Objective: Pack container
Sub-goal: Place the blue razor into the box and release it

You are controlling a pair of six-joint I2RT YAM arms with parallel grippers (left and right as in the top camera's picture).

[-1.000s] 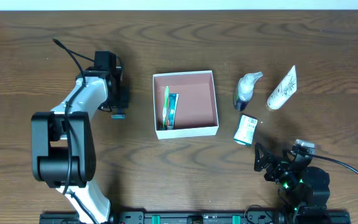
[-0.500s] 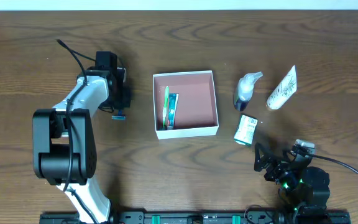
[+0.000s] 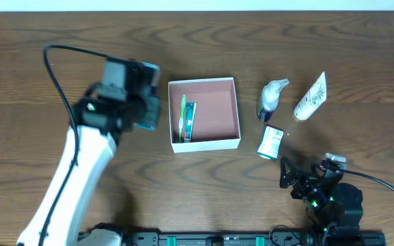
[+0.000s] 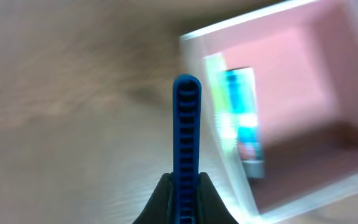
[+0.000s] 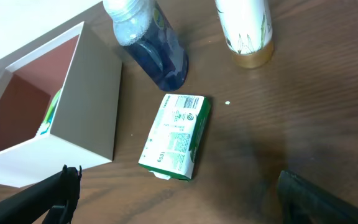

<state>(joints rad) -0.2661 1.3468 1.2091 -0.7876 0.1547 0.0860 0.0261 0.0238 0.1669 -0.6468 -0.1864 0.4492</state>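
Note:
The container is a square white-walled box with a pink-brown inside, at mid table. A green toothbrush and a teal tube lie along its left wall. My left gripper hangs raised just left of the box. In the left wrist view this gripper is shut on a narrow blue ribbed item, which stands up between its jaws beside the container's wall. Near the front right, my right gripper stands open and holds nothing, with a green-and-white carton ahead of it.
Right of the box stand a dark blue bottle with a pale top and a white tube. The carton lies flat in front of them. The right wrist view shows the bottle and tube beyond the carton.
The left gripper shut on the blue item where it lay on the table. It has since risen and swung right toward the box. The right arm has not moved.

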